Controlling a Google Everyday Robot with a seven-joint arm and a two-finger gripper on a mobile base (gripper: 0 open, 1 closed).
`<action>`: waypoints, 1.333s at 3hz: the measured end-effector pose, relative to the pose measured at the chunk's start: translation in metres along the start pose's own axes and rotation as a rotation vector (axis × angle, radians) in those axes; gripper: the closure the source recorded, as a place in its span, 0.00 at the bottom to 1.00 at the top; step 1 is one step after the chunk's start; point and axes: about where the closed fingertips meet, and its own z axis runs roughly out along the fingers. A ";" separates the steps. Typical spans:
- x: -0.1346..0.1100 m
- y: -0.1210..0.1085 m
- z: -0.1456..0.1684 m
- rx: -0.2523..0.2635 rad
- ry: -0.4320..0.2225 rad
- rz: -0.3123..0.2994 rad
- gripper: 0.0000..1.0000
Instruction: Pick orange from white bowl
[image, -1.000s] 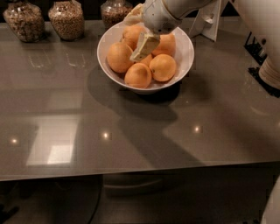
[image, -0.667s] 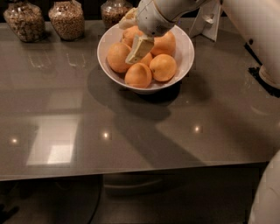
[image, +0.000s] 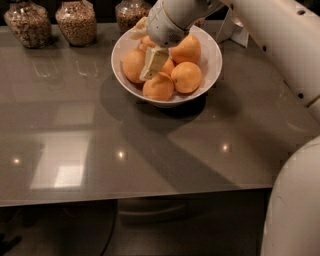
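**Several oranges heaped, end effector just above them**

The white bowl (image: 212, 60) sits at the upper centre of the frame on the grey surface (image: 150, 165). The oranges (image: 186, 76) lie piled in it, touching one another, so none can be reached without brushing a neighbour. The end effector (image: 151, 55) comes in from the top of the frame on the white arm (image: 280, 35). It is above the bowl, over the left-centre of the heap and not yet against the fruit. Coming from above looks sensible, since the bowl's sloping wall bars any approach from the side. It is partly open and not gripping an orange.

Three glass jars (image: 76, 21) stand in a row along the upper left, and the nearest is just behind the bowl's rim, close to the wrist. A small white object (image: 232, 30) stands at the upper right, just beside the bowl. A careless lift would likely jostle the neighbouring oranges or that jar.
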 end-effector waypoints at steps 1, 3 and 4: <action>0.003 -0.002 0.012 -0.021 0.012 0.003 0.30; 0.006 -0.009 0.035 -0.058 0.036 0.005 0.30; 0.012 -0.008 0.046 -0.083 0.062 0.009 0.29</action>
